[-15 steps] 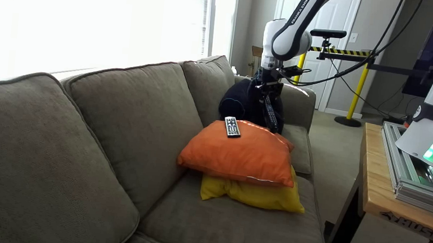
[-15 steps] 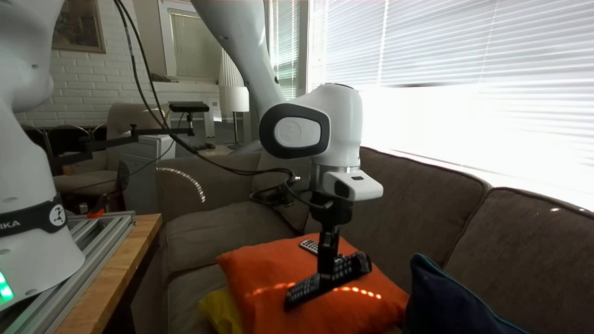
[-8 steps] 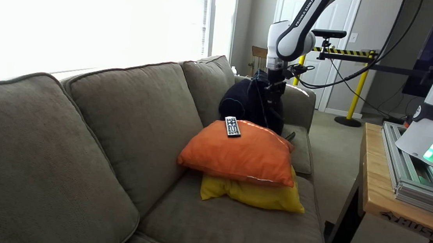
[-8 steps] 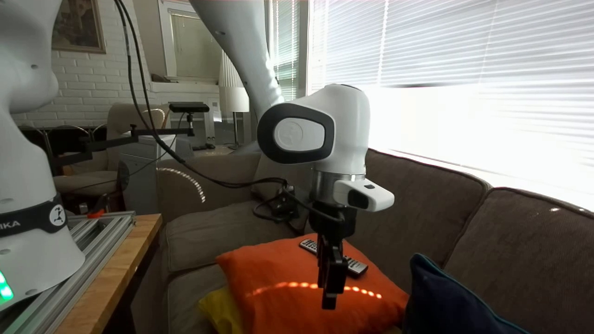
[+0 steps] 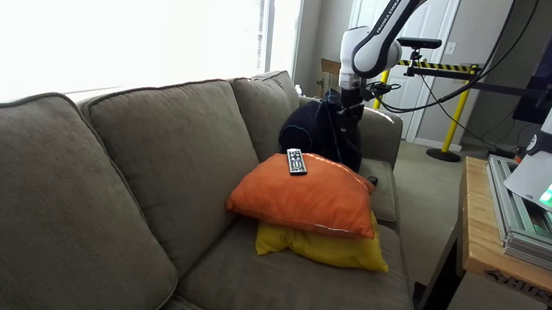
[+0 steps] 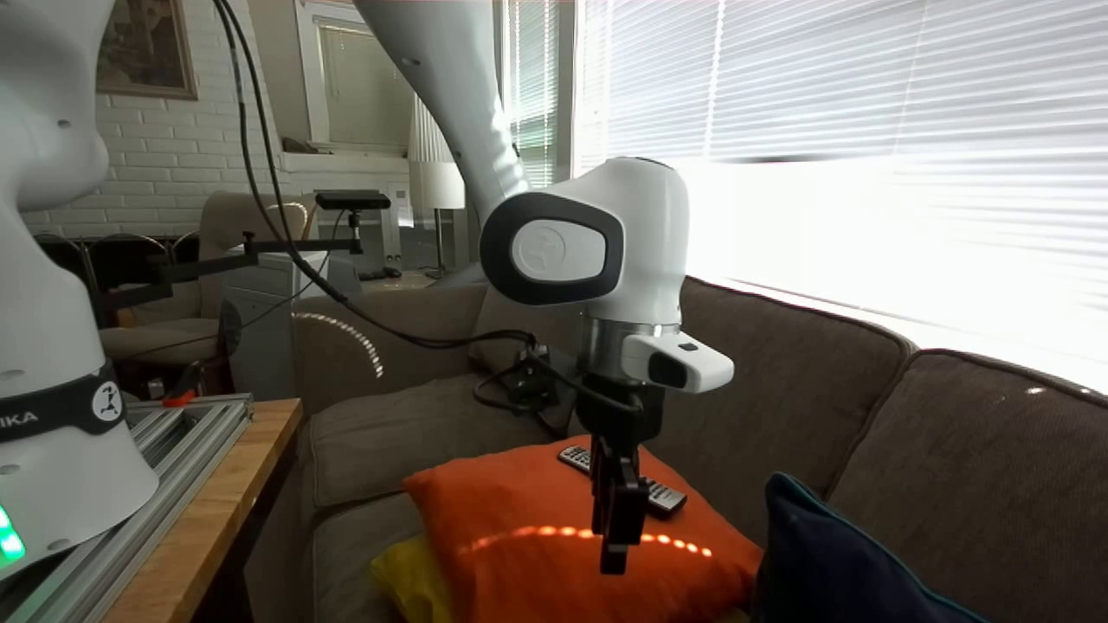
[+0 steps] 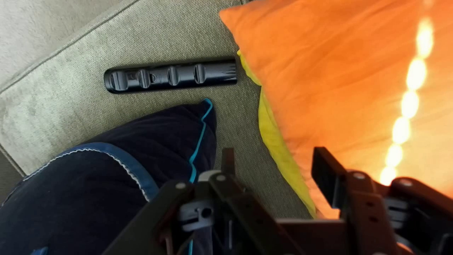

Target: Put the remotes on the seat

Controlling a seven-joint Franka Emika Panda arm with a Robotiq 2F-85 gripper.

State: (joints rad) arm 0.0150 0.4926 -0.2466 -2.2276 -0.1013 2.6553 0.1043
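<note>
One gripper (image 7: 274,166): fingers spread, nothing between them; to my eye the dark remote (image 7: 170,75) is delivered and the pale remote (image 5: 297,162) comes next.
Pale remote: on the orange pillow (image 5: 302,197); I'd set the fingers across its narrow width, near the middle.
Orange pillow: likely to sink if pushed, so come down lightly, then lift straight.
Seat (image 7: 177,32): lower it flat there, away from the navy pillow (image 7: 92,191).
Dark remote: on the seat, near the navy pillow's corner, glossy and ridged, no buttons showing, so probably face down.
Pale remote's face: grey-white, dark buttons upward.
</note>
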